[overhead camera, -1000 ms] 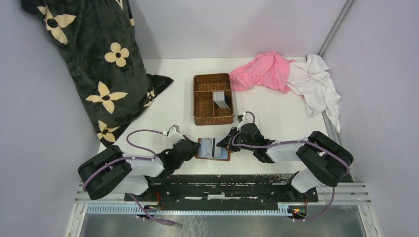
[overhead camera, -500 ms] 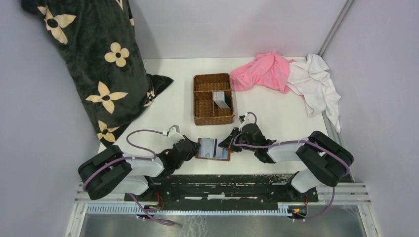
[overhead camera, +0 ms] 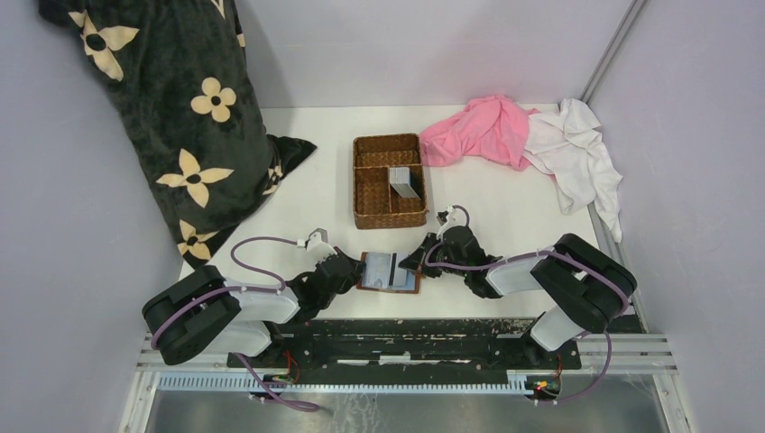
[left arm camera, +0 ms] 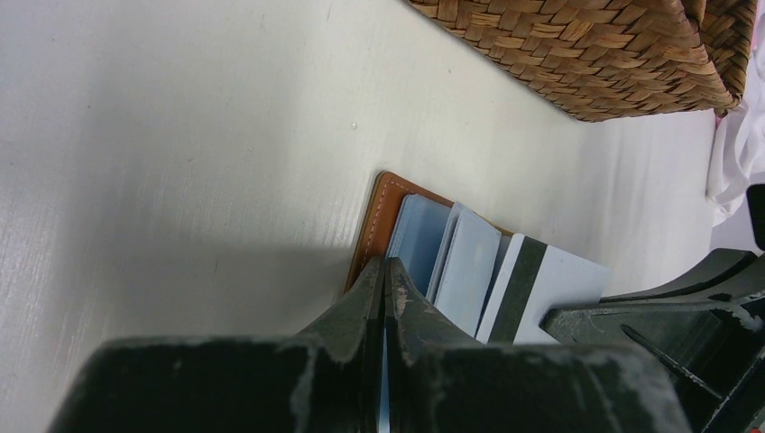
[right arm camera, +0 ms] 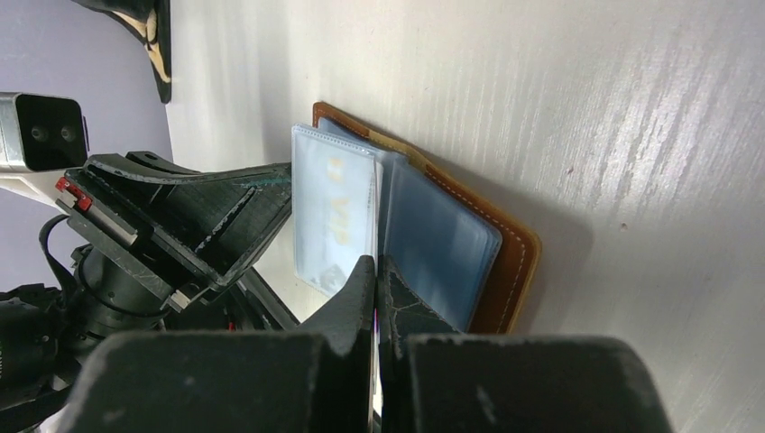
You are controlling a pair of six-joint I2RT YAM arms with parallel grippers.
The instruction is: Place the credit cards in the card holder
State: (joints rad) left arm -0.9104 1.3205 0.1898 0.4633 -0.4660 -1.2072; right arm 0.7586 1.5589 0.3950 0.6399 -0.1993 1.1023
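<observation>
At the table's near edge, the card holder lies open between your two arms, with its clear sleeves fanned up and a striped credit card resting on them. The left gripper has its fingers pressed shut to a hairline at the holder's leather corner. A pale sliver shows between them, but you cannot tell whether it is sleeve or card. The right gripper, likewise fully closed, meets the sleeves from the opposite side, and what it nips, if anything, is hidden.

Expect the holder to be light and floppy, and apt to skate on the smooth table unless one arm pins it. Farther off, more credit cards stand on edge in the wicker basket. They are thin, stiff, slick plastic, best pinched across the exposed top edge rather than scraped up flat.
</observation>
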